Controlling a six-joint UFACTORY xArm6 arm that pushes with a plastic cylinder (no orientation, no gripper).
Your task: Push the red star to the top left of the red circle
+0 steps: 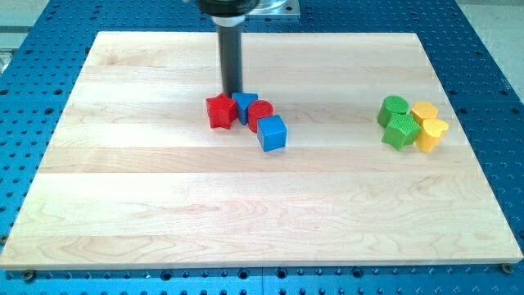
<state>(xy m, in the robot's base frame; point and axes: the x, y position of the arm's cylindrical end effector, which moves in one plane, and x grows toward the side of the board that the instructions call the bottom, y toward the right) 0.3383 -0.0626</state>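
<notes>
The red star (219, 111) lies left of centre on the wooden board (164, 205). The red circle (260, 113) sits to its right, with a small blue block (245, 103) wedged between them at the top. A blue cube (272, 133) touches the red circle at its lower right. My tip (232, 91) stands just above the red star's upper right corner, close to the small blue block.
At the view's right sits a cluster: a green circle (394, 108), a green star (401, 130), a yellow block (424, 111) and a yellow heart (432, 133). A blue perforated table surrounds the board.
</notes>
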